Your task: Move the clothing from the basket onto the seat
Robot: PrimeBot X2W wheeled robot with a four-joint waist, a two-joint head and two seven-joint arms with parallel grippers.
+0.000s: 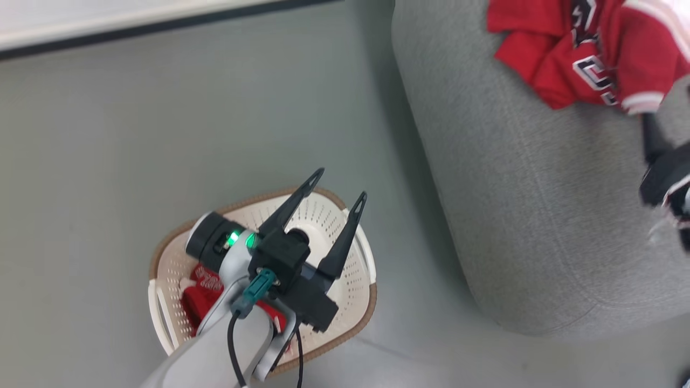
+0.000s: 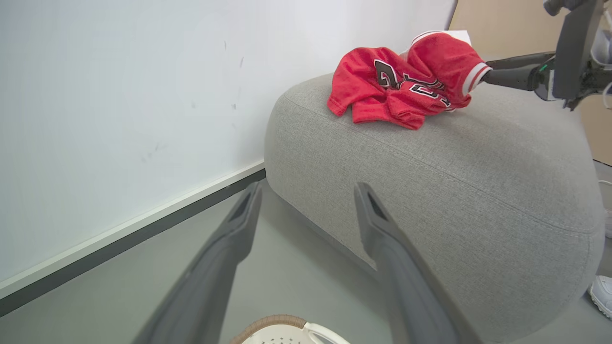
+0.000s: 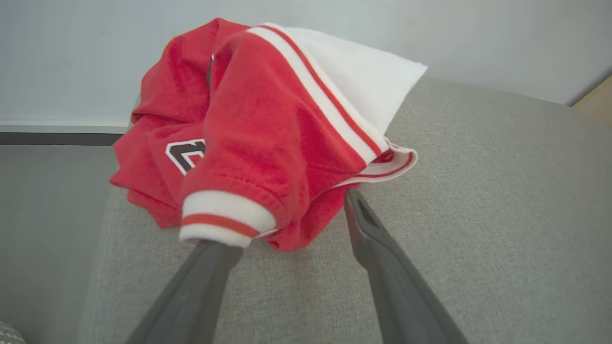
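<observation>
Head view: I record the left jaws spread wide and empty above the basket (image 1: 362,285), where one red garment (image 1: 200,295) lies partly under the left arm (image 1: 232,339). The other garment (image 3: 267,124) lies crumpled on the seat (image 3: 502,200). The right wrist view adds detail: right jaws wide apart, one finger (image 3: 191,291) tipped inside the striped cuff (image 3: 224,220), nothing clamped.

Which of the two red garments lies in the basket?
The red garment partly hidden beneath the left forearm, lying in the basket; the other garment lies crumpled on the grey seat.
</observation>
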